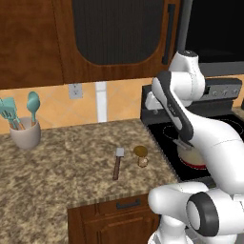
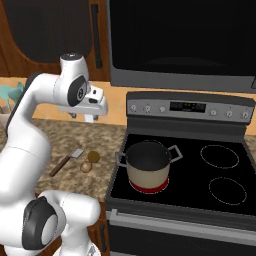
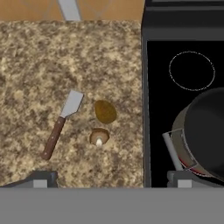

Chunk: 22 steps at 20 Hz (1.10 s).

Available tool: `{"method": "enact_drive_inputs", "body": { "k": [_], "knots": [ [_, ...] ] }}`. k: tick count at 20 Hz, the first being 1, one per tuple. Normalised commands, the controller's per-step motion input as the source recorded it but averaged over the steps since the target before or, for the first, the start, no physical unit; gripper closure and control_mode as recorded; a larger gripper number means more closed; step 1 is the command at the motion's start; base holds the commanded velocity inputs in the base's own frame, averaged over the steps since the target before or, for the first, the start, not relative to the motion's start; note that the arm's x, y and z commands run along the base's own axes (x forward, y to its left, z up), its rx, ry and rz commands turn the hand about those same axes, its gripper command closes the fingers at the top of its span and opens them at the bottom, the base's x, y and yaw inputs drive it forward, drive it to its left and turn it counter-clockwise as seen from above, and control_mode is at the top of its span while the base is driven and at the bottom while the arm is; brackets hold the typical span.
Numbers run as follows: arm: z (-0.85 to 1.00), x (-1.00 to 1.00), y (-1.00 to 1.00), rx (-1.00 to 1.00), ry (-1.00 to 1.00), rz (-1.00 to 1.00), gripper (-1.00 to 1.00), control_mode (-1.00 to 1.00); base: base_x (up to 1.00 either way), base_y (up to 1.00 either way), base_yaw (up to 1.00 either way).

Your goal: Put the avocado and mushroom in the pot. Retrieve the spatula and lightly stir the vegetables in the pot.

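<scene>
The olive-brown avocado [image 3: 105, 111] lies on the granite counter, with the pale tan mushroom [image 3: 99, 137] just beside it. Left of them lies the spatula [image 3: 61, 124], brown handle and pale blade flat on the counter. The beige pot [image 2: 148, 167] stands on the stove's front left burner, and what shows of its dark inside is bare. My gripper [image 2: 82, 117] hangs high above the counter, open, its fingertips wide apart with nothing between them; in the hand view the gripper [image 3: 111, 179] looks down over the vegetables. From the left base view I see avocado [image 1: 139, 151], mushroom [image 1: 142, 161] and spatula [image 1: 117, 162]; my arm partly hides the pot [image 1: 190, 155].
A beige cup [image 1: 25, 134] with teal utensils stands at the counter's back left. The black stove [image 2: 220, 170] has free burners to the right of the pot. Wooden cabinets and a microwave [image 2: 180, 40] hang overhead.
</scene>
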Motion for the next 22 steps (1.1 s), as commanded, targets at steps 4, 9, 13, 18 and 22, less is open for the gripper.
{"method": "enact_drive_inputs", "body": {
  "k": [4, 9, 13, 18, 22],
  "knots": [
    [-0.01, 0.00, 0.00, 0.00, 0.00, 0.00, -1.00, -1.00, 0.05, 0.00, 0.01],
    [-0.81, -0.01, 0.54, -0.03, 0.15, 0.00, -1.00, -1.00, 0.00, 0.00, 0.00],
    [-1.00, -0.01, 0.52, 0.06, 0.06, 0.00, -1.00, -1.00, 0.00, 0.00, 0.00],
    [-1.00, 0.00, 0.11, 0.07, 0.05, 0.00, -1.00, -1.00, 0.00, 0.00, 0.00],
    [-0.90, 0.15, 0.00, 0.02, 0.00, -0.01, -1.00, -1.00, 0.00, 0.00, 0.00]
  ]
}}
